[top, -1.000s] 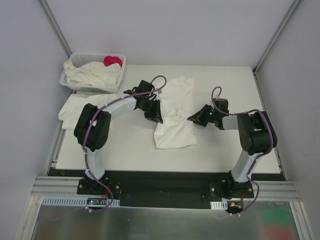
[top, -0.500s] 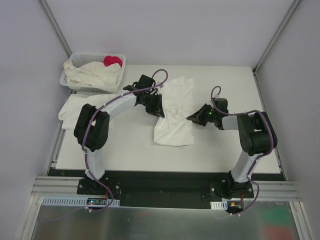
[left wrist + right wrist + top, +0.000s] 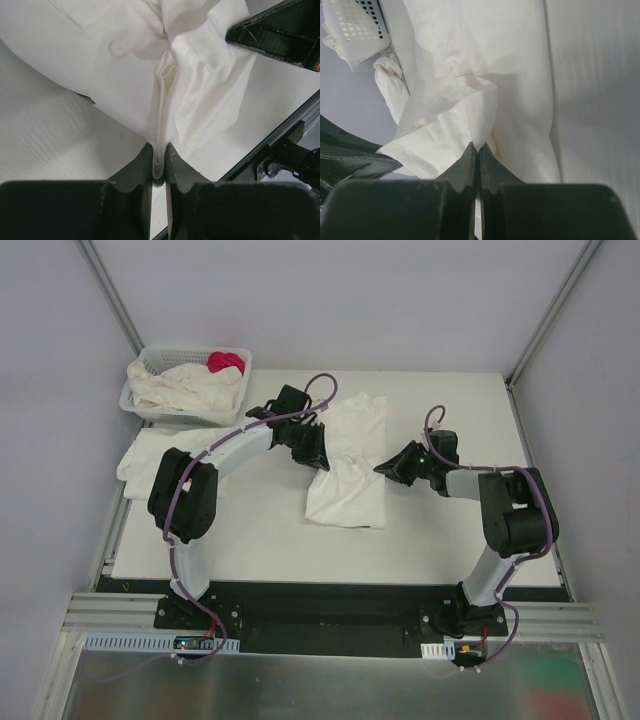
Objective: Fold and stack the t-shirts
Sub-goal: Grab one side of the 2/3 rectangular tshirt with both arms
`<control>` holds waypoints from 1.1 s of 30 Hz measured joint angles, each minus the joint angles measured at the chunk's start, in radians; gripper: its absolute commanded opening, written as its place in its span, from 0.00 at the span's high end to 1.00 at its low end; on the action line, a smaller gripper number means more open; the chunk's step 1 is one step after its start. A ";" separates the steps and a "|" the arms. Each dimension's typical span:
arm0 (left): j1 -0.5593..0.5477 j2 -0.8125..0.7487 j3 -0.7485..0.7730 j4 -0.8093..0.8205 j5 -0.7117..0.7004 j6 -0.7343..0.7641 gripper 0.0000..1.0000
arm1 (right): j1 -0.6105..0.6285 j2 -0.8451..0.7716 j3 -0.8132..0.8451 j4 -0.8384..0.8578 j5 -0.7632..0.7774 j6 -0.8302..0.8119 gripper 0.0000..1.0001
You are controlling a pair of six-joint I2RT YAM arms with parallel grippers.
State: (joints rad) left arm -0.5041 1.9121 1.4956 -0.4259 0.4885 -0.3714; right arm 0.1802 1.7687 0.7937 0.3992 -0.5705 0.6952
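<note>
On the white table (image 3: pixel 450 530), a cream t-shirt (image 3: pixel 350 490) lies crumpled at frame centre, its left edge pinched as a thin fold between the fingers of the left gripper (image 3: pixel 158 151), its right edge nipped by the tightly pressed fingers of the right gripper (image 3: pixel 477 148).

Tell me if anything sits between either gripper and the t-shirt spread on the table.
Nothing visible does. The left gripper and the right gripper each pinch the fabric of the t-shirt directly.
</note>
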 measured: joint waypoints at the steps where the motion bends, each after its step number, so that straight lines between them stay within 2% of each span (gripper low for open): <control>1: 0.000 0.000 0.000 0.000 0.000 0.001 0.90 | 0.000 -0.002 0.005 -0.002 0.003 0.000 0.99; 17: 0.001 -0.002 -0.019 -0.001 -0.003 0.029 0.87 | 0.000 -0.011 0.101 -0.060 0.018 -0.009 0.99; 29: 0.014 -0.002 -0.016 -0.003 0.002 0.061 0.85 | -0.025 -0.012 0.113 -0.064 0.018 -0.016 0.99; 33: 0.029 -0.001 0.000 -0.008 0.008 0.070 0.85 | -0.026 -0.014 0.113 -0.064 0.018 -0.017 0.95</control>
State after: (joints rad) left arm -0.4751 1.9114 1.4960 -0.4335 0.4969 -0.3012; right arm 0.1547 1.7550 0.9062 0.3347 -0.5529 0.6781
